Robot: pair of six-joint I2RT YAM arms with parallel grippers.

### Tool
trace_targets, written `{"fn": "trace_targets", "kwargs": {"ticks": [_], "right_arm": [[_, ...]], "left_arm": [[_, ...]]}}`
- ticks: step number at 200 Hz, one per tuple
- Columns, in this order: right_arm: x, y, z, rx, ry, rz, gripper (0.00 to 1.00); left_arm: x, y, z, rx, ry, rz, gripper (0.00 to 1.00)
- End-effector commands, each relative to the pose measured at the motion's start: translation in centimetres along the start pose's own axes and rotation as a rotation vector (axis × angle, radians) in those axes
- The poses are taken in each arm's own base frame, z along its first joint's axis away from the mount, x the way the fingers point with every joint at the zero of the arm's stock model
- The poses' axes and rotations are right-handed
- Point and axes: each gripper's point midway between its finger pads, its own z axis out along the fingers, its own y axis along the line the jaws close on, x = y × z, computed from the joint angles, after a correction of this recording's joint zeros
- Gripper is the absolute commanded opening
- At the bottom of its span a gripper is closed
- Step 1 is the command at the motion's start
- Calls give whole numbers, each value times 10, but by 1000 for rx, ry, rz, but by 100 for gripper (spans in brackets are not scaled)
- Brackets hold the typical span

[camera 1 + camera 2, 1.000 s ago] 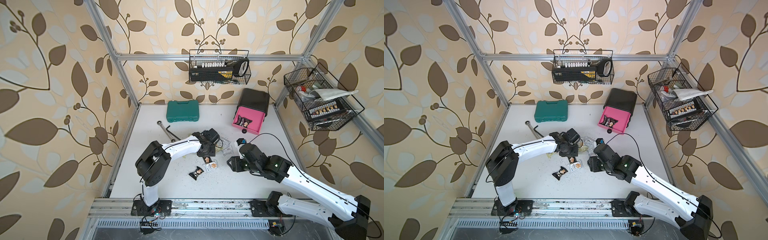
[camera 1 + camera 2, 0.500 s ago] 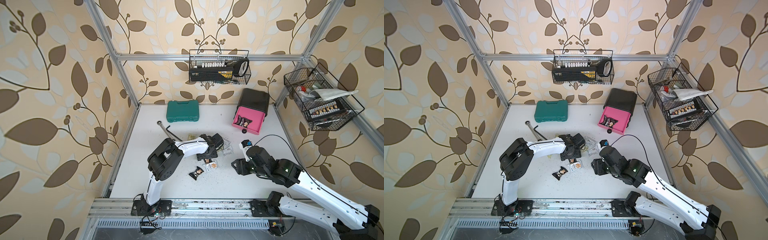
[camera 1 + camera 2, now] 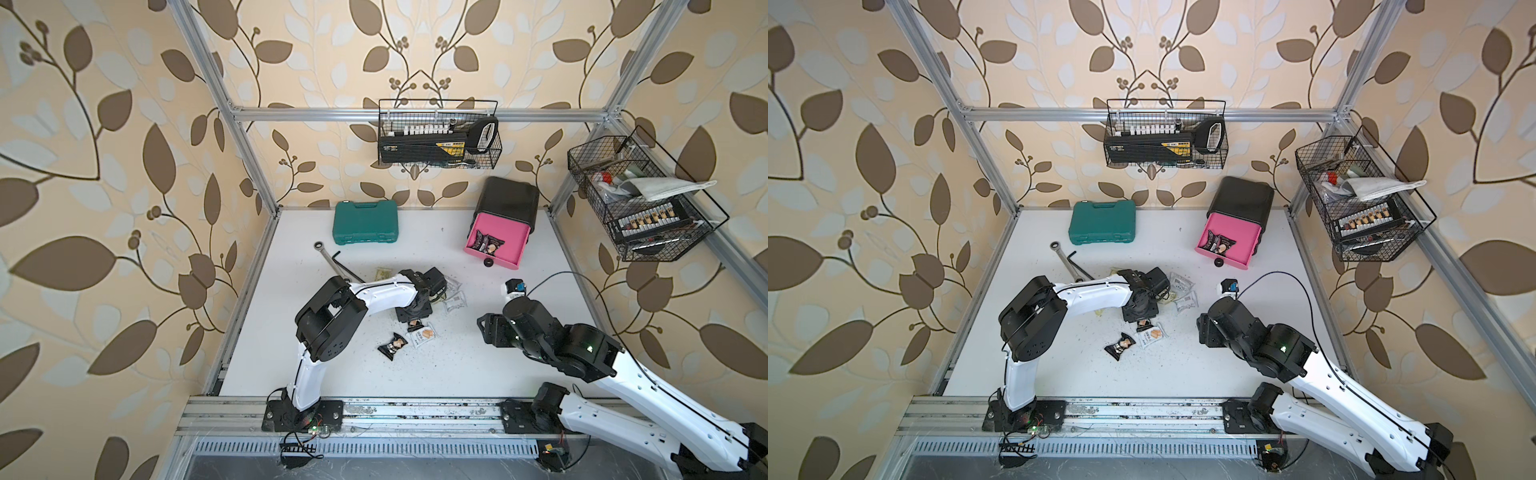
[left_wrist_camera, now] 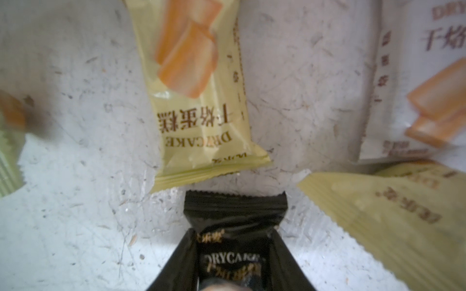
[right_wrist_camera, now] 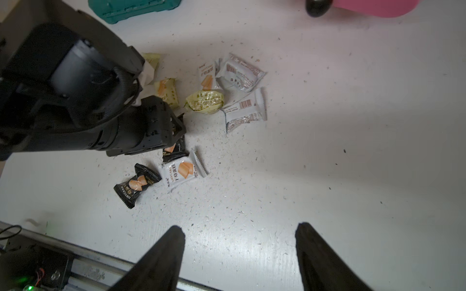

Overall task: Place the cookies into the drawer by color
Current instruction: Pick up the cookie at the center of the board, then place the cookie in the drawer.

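Change: our left arm has folded its elbow back and brought the left gripper (image 3: 410, 319) down at the near edge of the cookie pile; the right gripper (image 5: 239, 226) has drawn slightly away.
Left gripper: narrow, nipped onto a black packet (image 4: 234, 221) lying on the table (image 3: 457, 374).
Right gripper: wide, empty, above bare table, well apart from the pile.
Cookies: we see white packets (image 3: 455, 301) and yellow packets (image 5: 204, 102) just beside the left gripper; a white one (image 3: 424, 333) and a black one (image 3: 392, 345) lie nearer the front.
Drawer: one pink drawer (image 3: 511, 249) stands pulled out of the black cabinet (image 3: 508, 198) at back right, with two black packets (image 3: 485, 243) inside.
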Motion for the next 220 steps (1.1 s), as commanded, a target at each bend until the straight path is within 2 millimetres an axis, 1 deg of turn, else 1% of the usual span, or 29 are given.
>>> {"fn": "trace_targets", "kwargs": {"ticks": [1,14,32,36,63,87,97,117,121,131,134,141,167,173,178,193,220], "right_arm": [[-19,-27,-18,128,-90,83,73],[-26,-32,-26,156,-112,72,73],[-35,-33,-36,164,-134,47,73],[-37,-33,-39,166,-137,20,73],[-49,-39,-55,174,-182,6,73],[-57,-47,-67,193,-226,22,73],[-60,-50,-70,207,-239,24,73],[-64,-57,-76,247,-259,37,73],[-65,-58,-76,256,-260,38,73],[-67,-62,-78,280,-264,43,73],[-67,-63,-78,287,-263,44,73],[-68,-65,-78,298,-261,51,73],[-67,-71,-73,315,-240,93,72],[-65,-69,-71,301,-227,96,72],[-65,-73,-70,313,-220,114,72],[-62,-78,-67,318,-197,143,72],[-57,-88,-68,344,-177,186,72]], "left_arm": [[16,-6,0,17,63,33,34],[10,-14,-9,40,51,56,30],[1,-29,-27,91,27,98,26],[-2,-33,-33,105,20,108,25],[-20,-59,-70,197,-33,165,23],[-39,-90,-107,295,-102,259,22],[-51,-102,-124,326,-144,283,21],[-70,-130,-145,384,-216,344,21],[-74,-136,-152,401,-236,354,21],[-84,-150,-160,424,-276,377,20],[-90,-157,-169,445,-300,380,20],[-98,-167,-177,464,-334,389,20],[-125,-202,-194,544,-461,422,19],[-130,-210,-197,564,-487,426,18],[-133,-216,-200,582,-507,430,18],[-145,-232,-206,617,-570,429,18],[-165,-254,-207,656,-692,418,19]]}}
